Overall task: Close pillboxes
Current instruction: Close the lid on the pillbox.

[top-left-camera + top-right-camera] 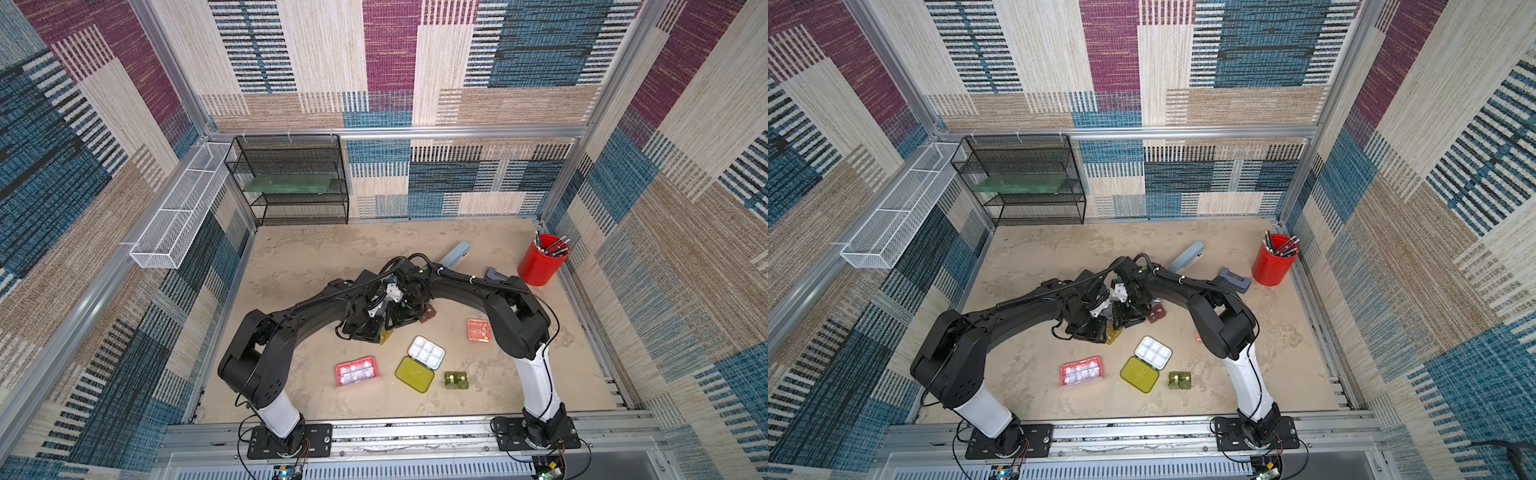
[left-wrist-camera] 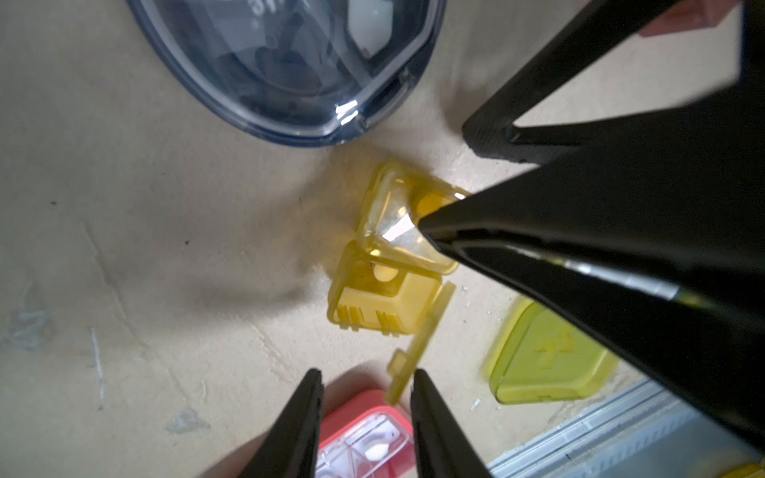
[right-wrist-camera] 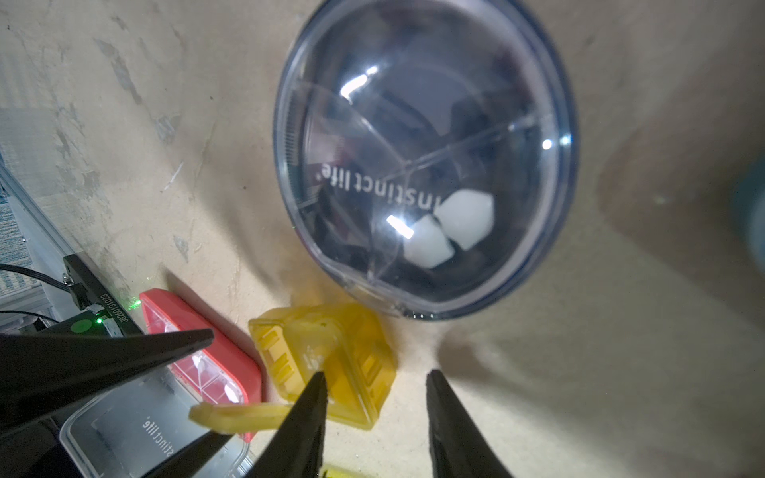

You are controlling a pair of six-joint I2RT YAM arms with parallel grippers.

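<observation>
Beside round black pillbox: right gripper, spread, pins amber pillbox; left gripper, parted, straddles flap; skewed push may skid box.

— Any writing to read?
— "instinct life" across the round dark box, upside down in the right wrist view. Just "stinct life" shows on a clear box.
— Any signs?
— A raised cross on the yellow-green lid, lower middle in both top views.

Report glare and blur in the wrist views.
Left wrist view: white glare on the amber pillbox lid; the yellow-green lid looks soft. Right wrist view: bright reflections streak the round black pillbox.
</observation>
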